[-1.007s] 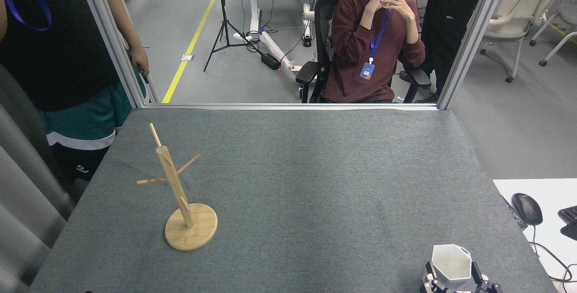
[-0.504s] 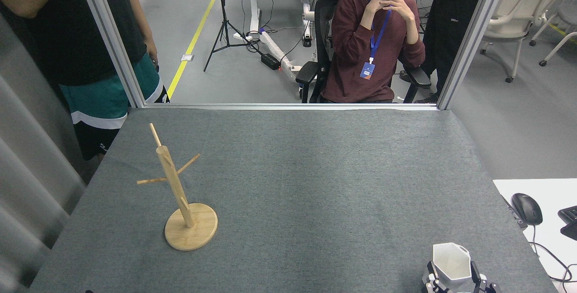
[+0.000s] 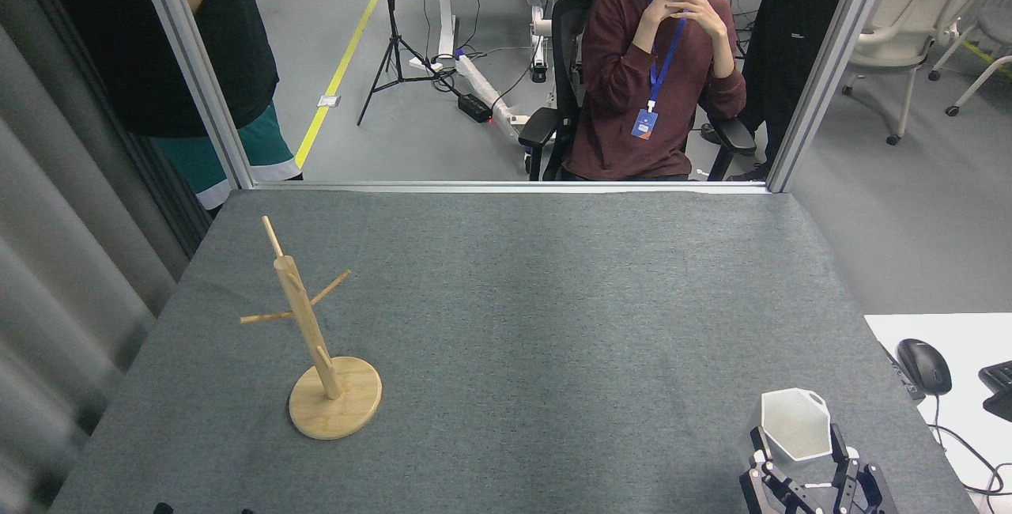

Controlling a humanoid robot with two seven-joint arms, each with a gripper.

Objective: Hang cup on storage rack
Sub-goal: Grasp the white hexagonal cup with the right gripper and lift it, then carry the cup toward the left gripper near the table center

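Note:
The white faceted cup (image 3: 794,421) is at the bottom right of the head view, its hexagonal rim facing up and tilted toward me. My right gripper (image 3: 798,449) comes up from the bottom edge and is shut on the cup, one dark finger on each side of its lower body. The cup's handle shows at the top right of its rim. The storage rack (image 3: 308,332), a bamboo post with thin angled pegs on a round base, stands upright at the left of the table, far from the cup. Only small dark tips of my left gripper (image 3: 163,508) peek in at the bottom left edge.
The grey felt table (image 3: 522,300) lies between rack and cup. A white desk with a mouse (image 3: 923,365) adjoins the table's right side. A person sits behind the far edge (image 3: 652,79); another stands at the far left (image 3: 229,63).
My right gripper has come further up into view, lifting the cup slightly. The person standing at the left has stepped back and to the right. The rack has not moved.

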